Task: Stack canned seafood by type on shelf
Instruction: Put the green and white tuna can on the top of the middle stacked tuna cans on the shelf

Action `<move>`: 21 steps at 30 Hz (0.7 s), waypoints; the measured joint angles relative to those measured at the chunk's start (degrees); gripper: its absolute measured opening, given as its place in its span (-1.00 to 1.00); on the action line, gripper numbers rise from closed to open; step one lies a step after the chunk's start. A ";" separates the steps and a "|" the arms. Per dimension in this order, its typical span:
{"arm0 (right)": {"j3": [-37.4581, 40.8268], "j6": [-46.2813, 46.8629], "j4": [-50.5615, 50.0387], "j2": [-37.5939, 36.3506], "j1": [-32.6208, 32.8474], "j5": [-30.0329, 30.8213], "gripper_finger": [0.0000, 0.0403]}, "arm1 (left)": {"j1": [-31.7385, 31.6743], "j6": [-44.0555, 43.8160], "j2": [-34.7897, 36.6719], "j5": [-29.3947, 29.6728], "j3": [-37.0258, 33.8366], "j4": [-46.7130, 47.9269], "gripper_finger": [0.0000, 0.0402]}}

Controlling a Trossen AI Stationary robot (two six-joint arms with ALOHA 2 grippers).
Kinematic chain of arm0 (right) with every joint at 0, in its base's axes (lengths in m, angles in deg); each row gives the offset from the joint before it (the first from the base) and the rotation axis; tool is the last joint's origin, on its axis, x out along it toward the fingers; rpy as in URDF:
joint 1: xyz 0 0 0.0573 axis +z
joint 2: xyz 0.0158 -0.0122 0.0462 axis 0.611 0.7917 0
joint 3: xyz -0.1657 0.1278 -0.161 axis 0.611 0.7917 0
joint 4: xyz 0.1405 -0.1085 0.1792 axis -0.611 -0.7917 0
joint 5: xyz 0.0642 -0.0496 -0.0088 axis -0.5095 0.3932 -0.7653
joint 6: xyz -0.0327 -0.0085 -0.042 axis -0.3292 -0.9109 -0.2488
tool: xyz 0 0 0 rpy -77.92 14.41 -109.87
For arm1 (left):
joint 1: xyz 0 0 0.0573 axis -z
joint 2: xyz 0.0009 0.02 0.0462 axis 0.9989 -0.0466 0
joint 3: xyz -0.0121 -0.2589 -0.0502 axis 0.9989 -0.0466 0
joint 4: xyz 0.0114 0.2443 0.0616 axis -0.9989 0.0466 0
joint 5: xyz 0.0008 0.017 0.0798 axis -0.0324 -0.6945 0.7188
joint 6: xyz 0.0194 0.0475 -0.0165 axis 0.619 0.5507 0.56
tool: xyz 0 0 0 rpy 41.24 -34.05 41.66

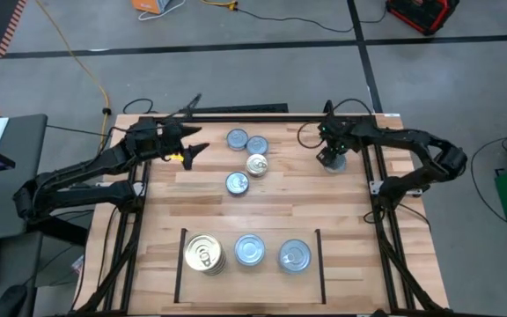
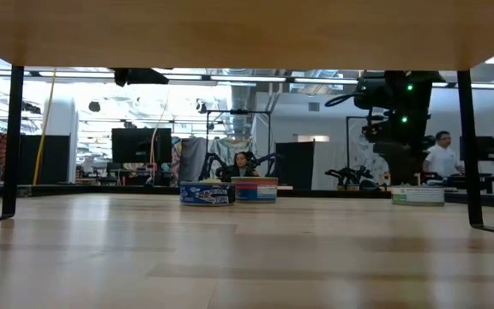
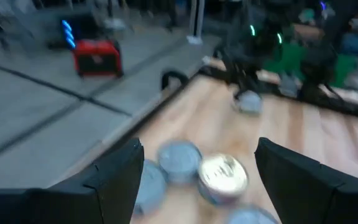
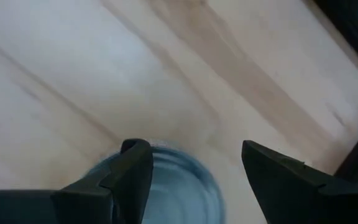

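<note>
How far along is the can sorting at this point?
Done: the shelf holds a gold-topped stack and two silver-topped stacks.
In hand: the right gripper is open over a lone silver can, not yet gripped; the left gripper is open and empty.
Left: four loose cans mid-table.

4 tins (image 1: 246,160) cluster at the table's far middle; 3 stacks (image 1: 249,253) stand side by side on the shelf (image 1: 180,264).

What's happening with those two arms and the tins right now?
Left gripper open, hovering beside four loose tins. Right gripper open over a lone silver tin. Three stacks on the shelf. Nothing in the way.
</note>
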 joint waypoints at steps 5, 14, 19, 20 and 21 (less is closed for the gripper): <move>-2.80 -0.56 0.56 5.16 -0.25 0.04 0.40 | -0.02 1.49 0.00 1.18 0.00 -7.93 0.47; -12.10 -2.65 -3.99 15.48 0.52 -2.40 0.39 | -0.07 6.07 0.02 2.48 0.02 -17.52 0.47; -17.08 -5.19 -4.48 15.41 -0.34 -2.56 0.39 | -0.09 7.18 0.02 3.75 0.00 -18.52 0.47; -18.19 -5.38 -5.12 14.73 -0.35 -2.51 0.39 | -0.09 7.19 0.02 3.80 0.00 -18.52 0.47; -19.20 -5.47 -6.05 13.84 -0.36 -2.24 0.39 | -0.09 7.19 0.02 3.78 0.00 -18.48 0.47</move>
